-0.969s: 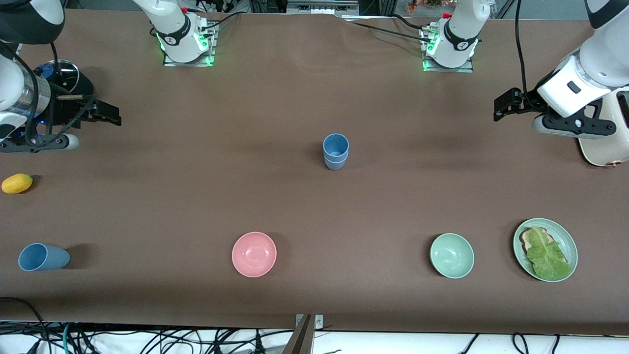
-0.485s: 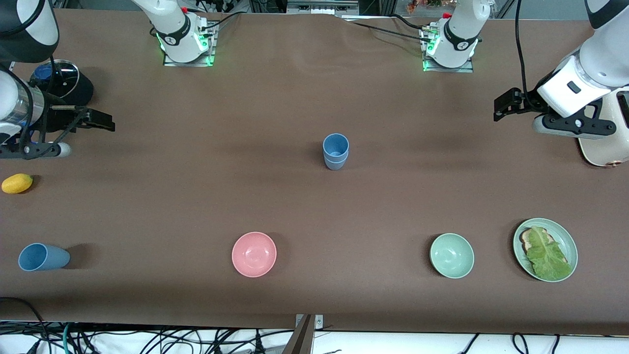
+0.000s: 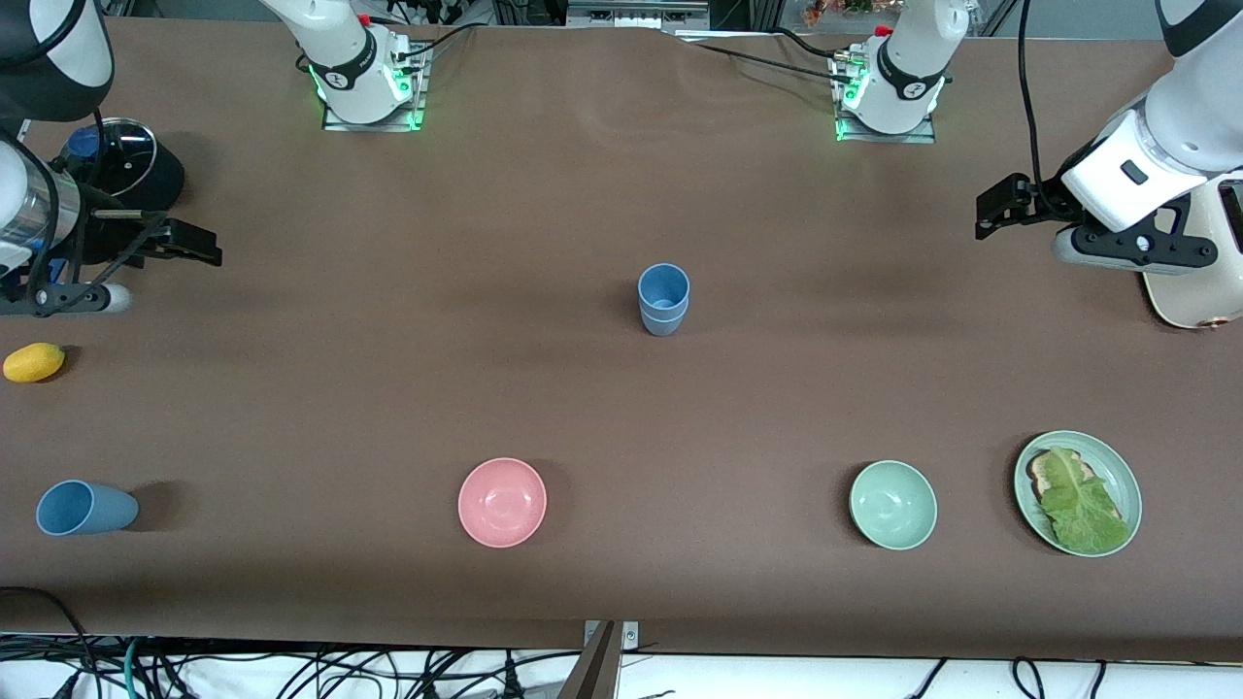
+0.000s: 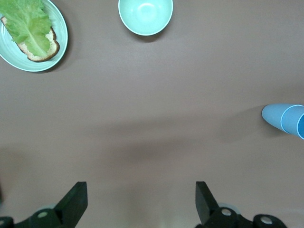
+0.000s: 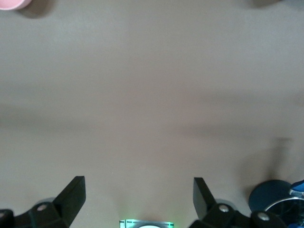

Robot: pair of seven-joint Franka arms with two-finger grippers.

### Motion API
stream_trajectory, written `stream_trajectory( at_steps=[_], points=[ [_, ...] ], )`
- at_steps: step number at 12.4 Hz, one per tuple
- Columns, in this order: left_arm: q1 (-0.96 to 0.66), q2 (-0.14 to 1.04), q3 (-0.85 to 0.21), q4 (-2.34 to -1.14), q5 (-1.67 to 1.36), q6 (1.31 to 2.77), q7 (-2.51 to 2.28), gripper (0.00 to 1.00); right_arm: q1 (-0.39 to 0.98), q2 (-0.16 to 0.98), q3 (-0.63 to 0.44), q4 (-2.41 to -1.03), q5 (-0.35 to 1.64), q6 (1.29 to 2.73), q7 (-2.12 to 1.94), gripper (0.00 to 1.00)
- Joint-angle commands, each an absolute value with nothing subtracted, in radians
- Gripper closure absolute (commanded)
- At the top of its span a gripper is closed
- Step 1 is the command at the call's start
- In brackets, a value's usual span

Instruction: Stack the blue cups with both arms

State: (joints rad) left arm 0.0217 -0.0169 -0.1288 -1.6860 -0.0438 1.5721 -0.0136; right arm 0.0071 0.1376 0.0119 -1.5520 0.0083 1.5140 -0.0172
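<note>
Two blue cups stand stacked one in the other at the table's middle; the stack also shows in the left wrist view. A third blue cup lies on its side near the front camera at the right arm's end. My right gripper is open and empty, up over the table at the right arm's end; its fingers stand wide apart. My left gripper is open and empty, up over the left arm's end; its fingers are wide apart.
A pink bowl, a pale green bowl and a green plate with bread and lettuce sit near the front camera. A yellow lemon lies under the right arm. A black pot with a glass lid stands beside it.
My right gripper has drawn back a little toward the right arm's end of the table. The left arm and the cups have not moved.
</note>
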Motion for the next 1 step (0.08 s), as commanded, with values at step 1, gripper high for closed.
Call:
stream_trajectory(
  at_steps=[1],
  points=[
    [0.017, -0.017, -0.124, -1.674, -0.014, 1.56, 0.008, 0.0, 0.024, 0.127, 0.003, -1.534, -0.009, 1.505, -0.018, 0.0]
  ],
)
